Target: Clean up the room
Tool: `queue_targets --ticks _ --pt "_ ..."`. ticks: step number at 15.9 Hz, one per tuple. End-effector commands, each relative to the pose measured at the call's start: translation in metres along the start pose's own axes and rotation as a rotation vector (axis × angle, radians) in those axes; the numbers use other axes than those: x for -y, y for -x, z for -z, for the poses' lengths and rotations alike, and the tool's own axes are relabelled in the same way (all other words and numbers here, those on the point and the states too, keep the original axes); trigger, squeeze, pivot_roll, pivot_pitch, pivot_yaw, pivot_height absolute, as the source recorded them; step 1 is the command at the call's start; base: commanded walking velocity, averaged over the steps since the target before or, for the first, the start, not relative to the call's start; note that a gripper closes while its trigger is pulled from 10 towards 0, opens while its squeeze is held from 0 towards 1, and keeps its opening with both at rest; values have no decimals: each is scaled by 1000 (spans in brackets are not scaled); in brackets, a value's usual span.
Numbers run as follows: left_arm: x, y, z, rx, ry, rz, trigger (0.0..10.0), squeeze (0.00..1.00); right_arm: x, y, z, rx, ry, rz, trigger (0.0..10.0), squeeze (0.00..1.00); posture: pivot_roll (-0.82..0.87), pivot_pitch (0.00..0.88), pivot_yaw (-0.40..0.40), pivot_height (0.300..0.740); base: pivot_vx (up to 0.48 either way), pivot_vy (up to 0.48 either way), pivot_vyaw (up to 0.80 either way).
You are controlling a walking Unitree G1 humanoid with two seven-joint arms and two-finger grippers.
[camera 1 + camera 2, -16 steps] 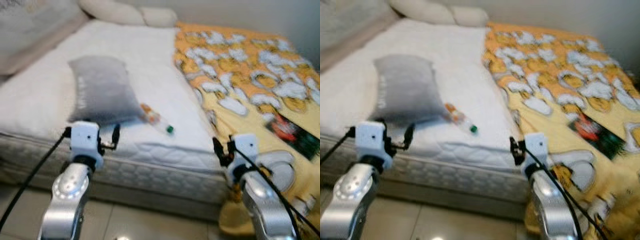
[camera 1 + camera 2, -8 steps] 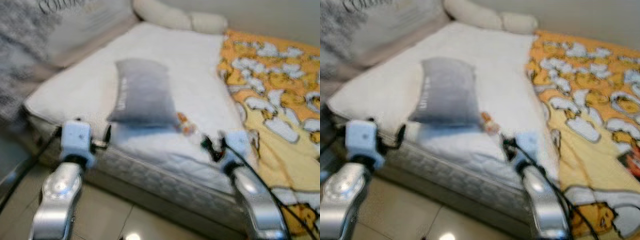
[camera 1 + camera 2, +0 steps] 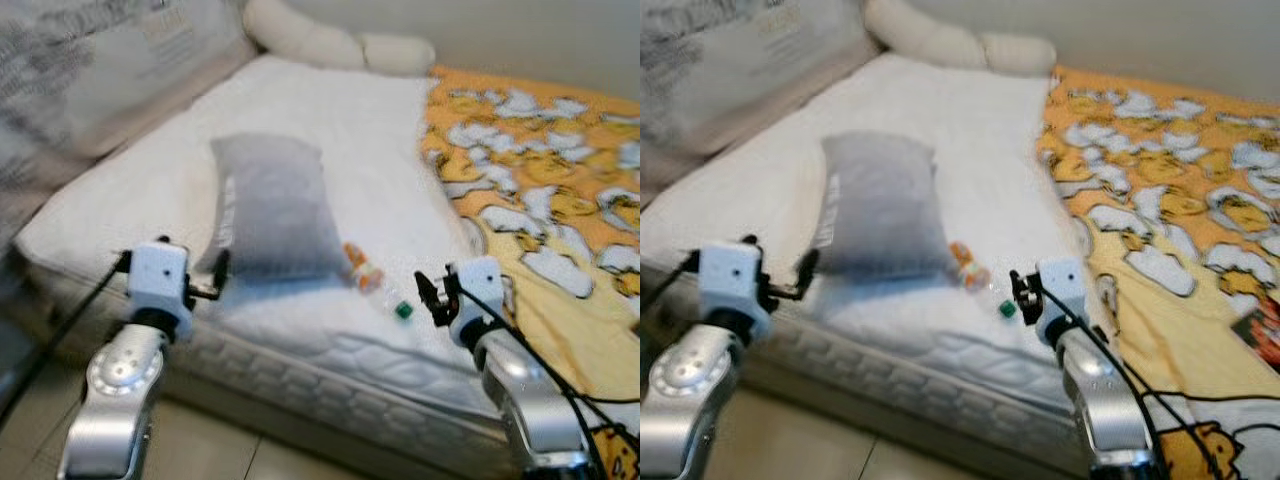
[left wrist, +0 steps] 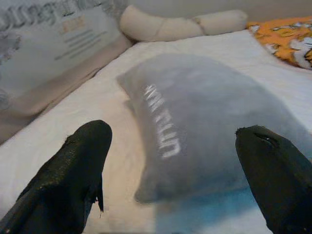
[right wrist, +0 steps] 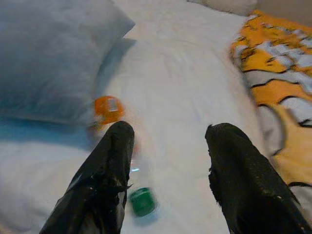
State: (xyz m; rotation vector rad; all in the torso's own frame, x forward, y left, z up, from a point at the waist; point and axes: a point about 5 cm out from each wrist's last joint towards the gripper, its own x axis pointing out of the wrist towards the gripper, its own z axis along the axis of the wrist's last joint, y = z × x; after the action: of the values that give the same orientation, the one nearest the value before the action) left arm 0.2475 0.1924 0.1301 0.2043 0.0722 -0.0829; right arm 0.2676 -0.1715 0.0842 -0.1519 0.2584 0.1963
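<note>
Two tools hover at the near edge of a bed point(image 3: 330, 130), both spread wide and empty. A plastic bottle point(image 3: 372, 283) with an orange label and green cap lies on the white mattress at about 11 o'clock from the right tool point(image 3: 432, 297), just beside a grey pillow point(image 3: 275, 205) that sits at 1 o'clock from the left tool point(image 3: 215, 285). A clean pickup likely means straddling the bottle's middle across its length, as it may roll on the soft surface.

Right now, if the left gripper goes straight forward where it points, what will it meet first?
Most likely the grey pillow on the white mattress; the left gripper has open jaws aimed at its near end, though depth is unclear.
</note>
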Motion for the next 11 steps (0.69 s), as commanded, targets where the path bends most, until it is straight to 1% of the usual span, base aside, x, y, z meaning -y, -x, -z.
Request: queue_targets --ticks 1,4,5,6,7,8,10,11 --pt "10 -2 -2 3 3 50 10000 0 9 -2 7 -65 26 11 10000 0 -123 0 -13 740 304 0 0" --pt "8 -6 -3 4 -23 92 10000 0 6 -18 6 -137 31 -61 10000 0 -121 0 -4 740 296 0 0" --pt "8 -7 -3 2 -29 106 10000 0 5 -22 6 -151 32 -82 10000 0 -121 0 -4 740 0 0 0" --pt "11 -9 -3 -19 -19 185 10000 0 0 -35 2 -184 46 -155 10000 0 -115 0 0 740 0 0 0" --pt "13 -9 -2 -30 -13 213 10000 0 -1 -39 1 -198 54 -177 10000 671 -112 0 0 740 0 0 0" --pt "16 -10 -2 -46 -25 266 10000 0 -3 -47 0 -229 60 -208 10000 1000 -105 0 1 740 0 0 0" --pt "24 -11 -3 -73 -85 408 10000 0 -6 -64 -3 -296 104 -246 10000 1000 -93 0 -1 740 0 0 0" --pt "25 -12 -3 -100 -111 462 10000 0 -6 -71 -6 -313 120 -244 10000 1000 -86 0 1 740 0 0 0"
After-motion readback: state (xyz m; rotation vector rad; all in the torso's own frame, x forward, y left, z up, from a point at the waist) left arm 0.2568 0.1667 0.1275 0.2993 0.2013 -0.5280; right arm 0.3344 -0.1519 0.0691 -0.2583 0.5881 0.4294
